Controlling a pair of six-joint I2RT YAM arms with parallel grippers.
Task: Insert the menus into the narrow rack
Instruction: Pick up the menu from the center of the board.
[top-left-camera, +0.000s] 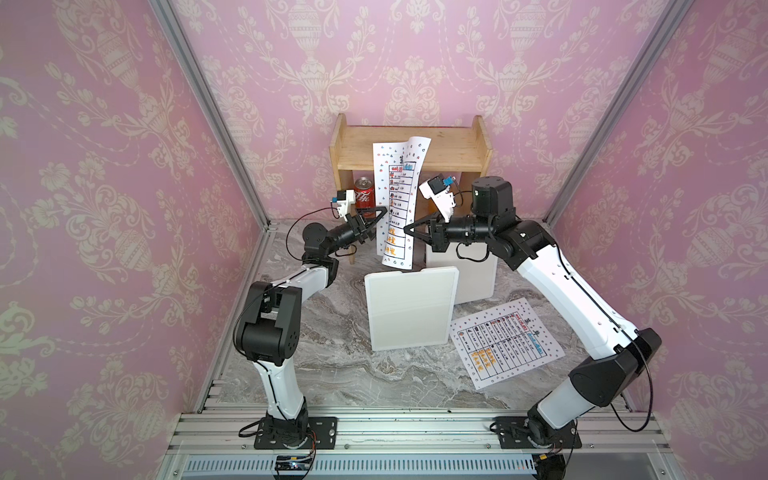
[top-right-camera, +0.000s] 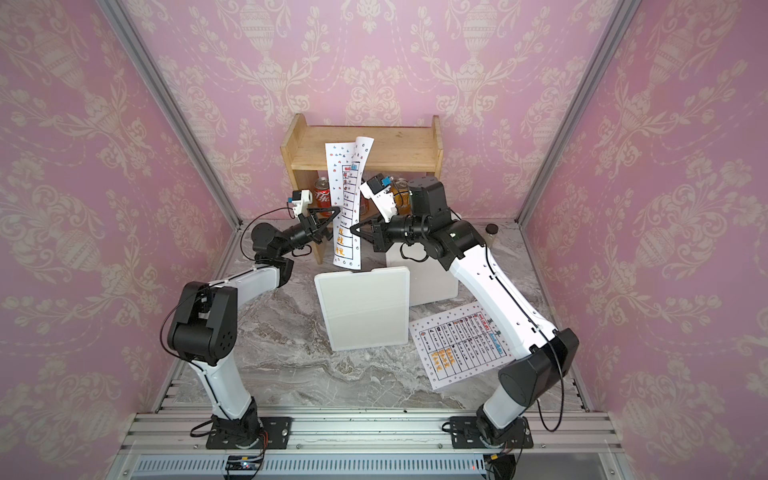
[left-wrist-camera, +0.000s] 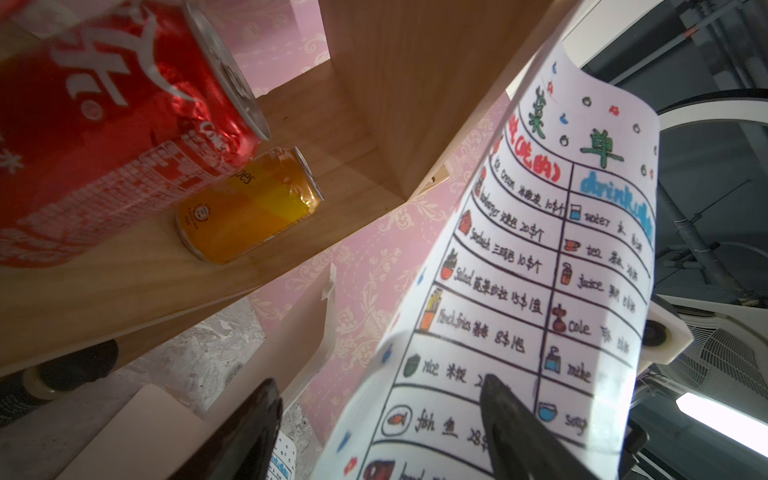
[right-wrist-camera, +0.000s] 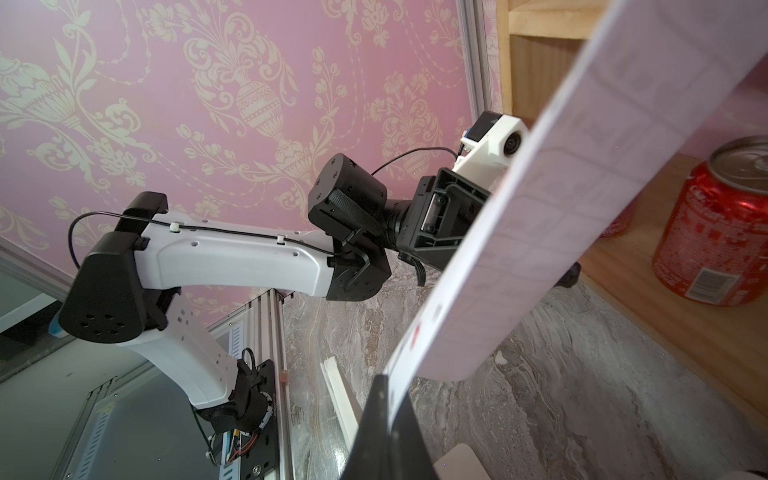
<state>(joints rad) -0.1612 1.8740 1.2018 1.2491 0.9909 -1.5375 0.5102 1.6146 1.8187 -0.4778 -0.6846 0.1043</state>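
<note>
Right jaws pinch one white black-ruled paper menu (top-left-camera: 397, 195) upright above the white narrow rack (top-left-camera: 409, 311) for lowering; left jaws, parted, straddle its edge, seemingly steadying. The other menu (top-left-camera: 505, 343) lies on the marble counter (top-left-camera: 332, 365).

Menu (top-left-camera: 397, 199) before shelf (top-left-camera: 440, 145), above rack (top-left-camera: 409, 309)

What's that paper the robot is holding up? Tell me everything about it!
The white paper menu has a black-ruled table, green title characters, orange words low down and coloured border dots. It stands upright, curling, before the wooden shelf. The right end effector pinches one long edge; the left end effector straddles the other with open jaws. Its bottom hangs just above the flat white rack.
</note>
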